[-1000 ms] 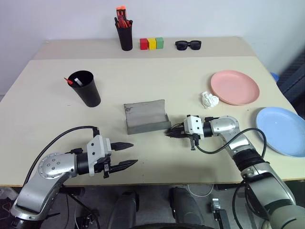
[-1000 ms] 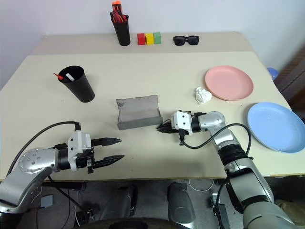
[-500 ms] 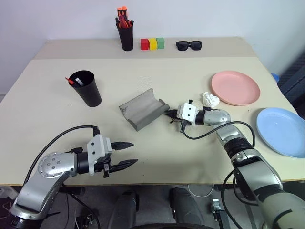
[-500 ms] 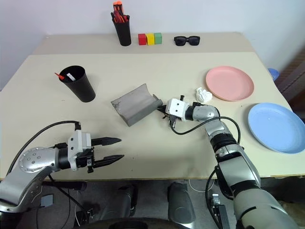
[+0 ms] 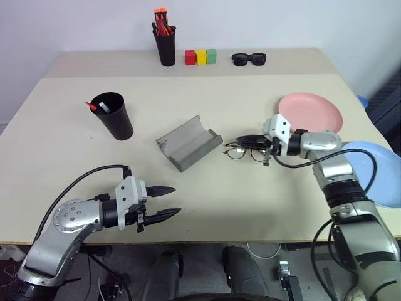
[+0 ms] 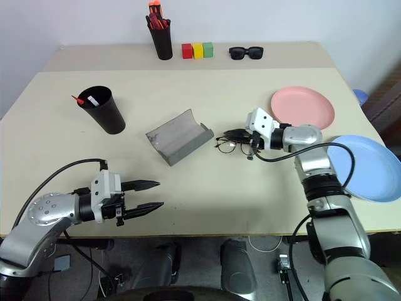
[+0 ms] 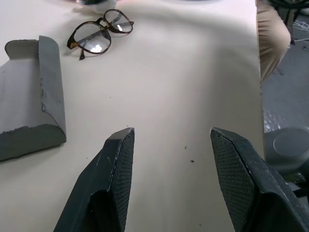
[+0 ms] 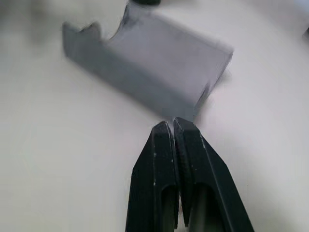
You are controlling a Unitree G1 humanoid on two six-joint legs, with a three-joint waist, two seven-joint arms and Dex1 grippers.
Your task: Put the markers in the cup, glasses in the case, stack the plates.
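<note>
The thin dark-framed glasses (image 5: 242,151) lie flat on the table, just right of the open grey case (image 5: 187,143), which sits at an angle. My right gripper (image 5: 239,140) hovers over the glasses' far rim, pointing at the case; it is shut with nothing seen between its fingers (image 8: 164,145). The black cup (image 5: 114,116) stands at the left with two markers (image 5: 95,106) in it. The pink plate (image 5: 316,113) and the blue plate (image 5: 379,179) lie apart at the right. My left gripper (image 5: 177,200) is open and empty near the front edge.
On the rear table stand a black pen holder (image 5: 165,47) with orange-red pens, three coloured blocks (image 5: 200,57) and black sunglasses (image 5: 249,59). The blue plate reaches the table's right edge.
The case was swung round to an angle. My right gripper then drew back to the right and rose, and the glasses now lie on the table below its tips. The left arm stayed still.
</note>
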